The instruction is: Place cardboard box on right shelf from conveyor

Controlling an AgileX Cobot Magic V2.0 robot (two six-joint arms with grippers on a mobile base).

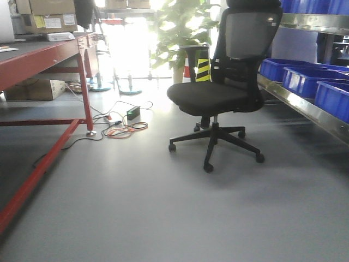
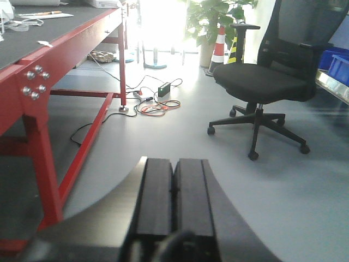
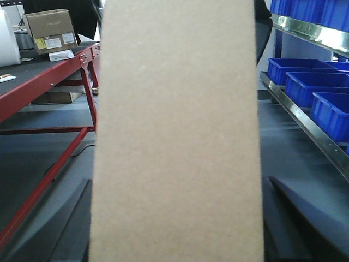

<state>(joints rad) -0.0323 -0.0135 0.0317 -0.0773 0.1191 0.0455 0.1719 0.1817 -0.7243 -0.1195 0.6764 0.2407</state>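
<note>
Right gripper (image 3: pixel 177 183) clamped on the cardboard box (image 3: pixel 177 109), box aloft between conveyor (image 3: pixel 32 71) on the left and right shelf (image 3: pixel 305 117) with blue bins (image 3: pixel 305 82), left gripper (image 2: pixel 173 164) pressed together over the grey floor (image 2: pixel 180 136)

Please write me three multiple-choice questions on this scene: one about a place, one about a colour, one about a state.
1. Where do the blue bins stand?
A) in a wheeled cart
B) on the steel shelf at the right
C) on a wooden pallet

2. What colour is the frame of the conveyor?
A) red
B) yellow
C) green

3. How are the fingers of the left gripper?
A) wide open
B) shut on a bottle
C) shut together, empty

Answers:
1 B: the bins sit in a row along the shelf.
2 A: its edge and legs are red.
3 C: the left wrist view shows both fingers touching, with nothing between.
</note>
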